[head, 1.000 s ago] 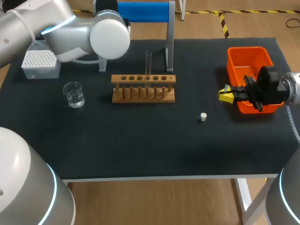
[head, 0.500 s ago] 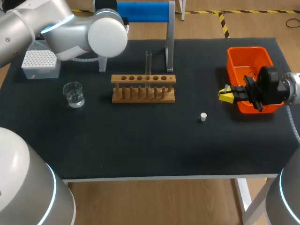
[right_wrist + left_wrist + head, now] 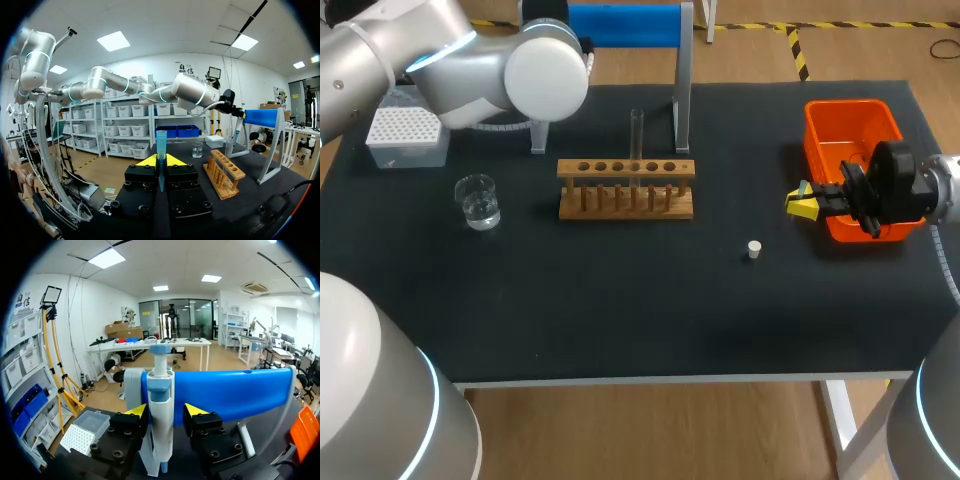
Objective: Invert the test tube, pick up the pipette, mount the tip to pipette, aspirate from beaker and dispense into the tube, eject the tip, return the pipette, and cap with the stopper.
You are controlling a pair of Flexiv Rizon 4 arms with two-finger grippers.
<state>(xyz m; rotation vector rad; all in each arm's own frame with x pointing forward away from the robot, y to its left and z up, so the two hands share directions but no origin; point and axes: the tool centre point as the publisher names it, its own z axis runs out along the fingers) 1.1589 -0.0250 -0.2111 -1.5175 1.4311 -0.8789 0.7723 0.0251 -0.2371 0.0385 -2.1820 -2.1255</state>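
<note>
Pipette [image 3: 161, 410] pick-up, seemingly, as the step in hand: hung on the blue stand [image 3: 230, 392] at far left, flanked by the open left gripper [image 3: 166, 412], not yet clamped. At right, beside the bin [image 3: 850, 130], right gripper [image 3: 159, 161] pinched on a blue tip [image 3: 161, 145]. Farther out, tube [image 3: 636, 135] upright in the rack [image 3: 626, 190], so probably inverted already. Left to do: lifting, mounting, aspirating from the beaker [image 3: 478, 202], dispensing, ejecting, returning, capping with the stopper [image 3: 754, 249], loose on the counter [image 3: 620, 300].

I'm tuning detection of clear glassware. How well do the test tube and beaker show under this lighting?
Head view: test tube faint against the dark table, beaker marked by bright glints; no glare on the table. Right wrist view: blue tip in right tool evenly lit. Left wrist view: pipette evenly lit.
</note>
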